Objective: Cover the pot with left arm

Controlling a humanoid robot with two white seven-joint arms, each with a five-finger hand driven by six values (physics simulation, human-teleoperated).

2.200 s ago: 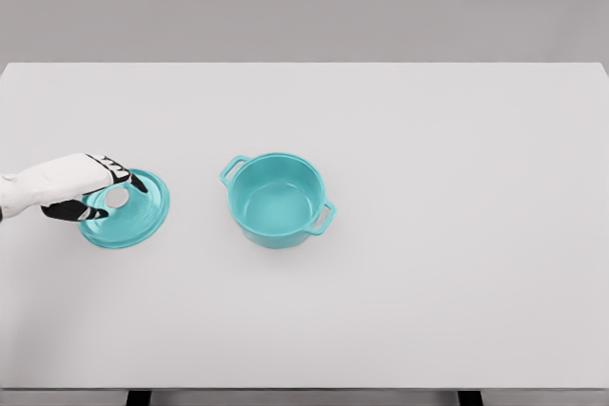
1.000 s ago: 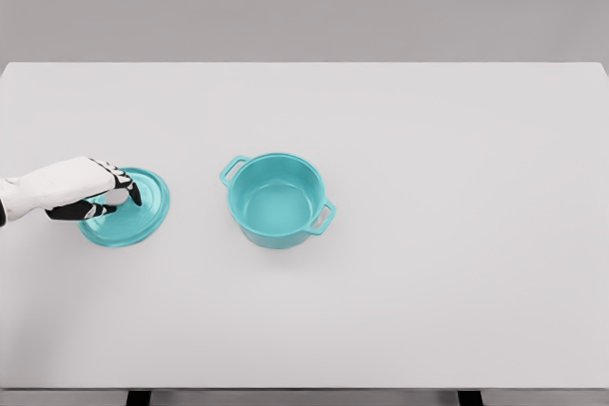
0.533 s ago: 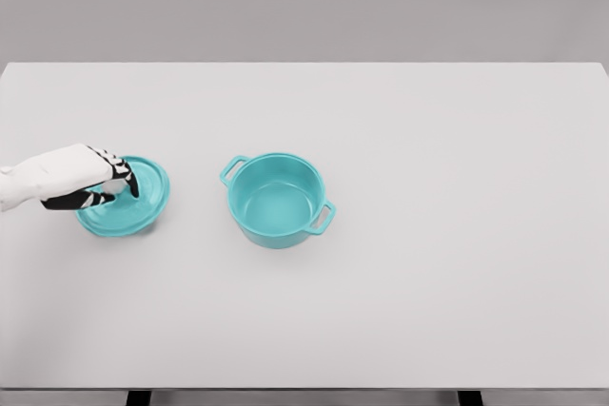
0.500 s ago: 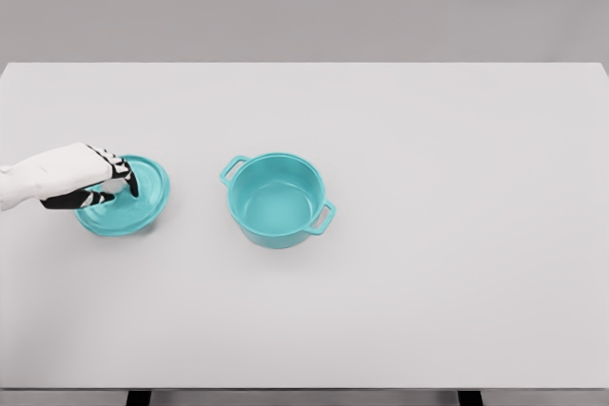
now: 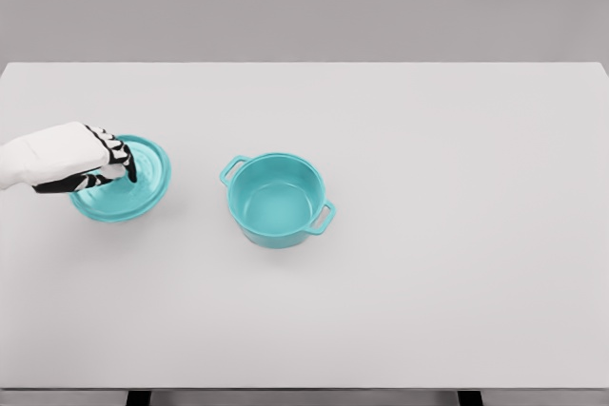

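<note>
A teal pot (image 5: 277, 200) with two side handles stands open near the middle of the white table (image 5: 428, 187). Its matching teal lid (image 5: 133, 190) is to the left of it, raised a little off the table. My left hand (image 5: 107, 165) comes in from the left edge, and its fingers are curled down on the lid's top, hiding the knob. The lid is well apart from the pot. No right arm shows.
The table's front edge (image 5: 304, 389) runs along the bottom of the view. A grey wall (image 5: 304, 2) stands behind the table's far edge.
My left hand closed on the lid's knob and has lifted the lid, which now sits higher in the view. The pot has not moved.
</note>
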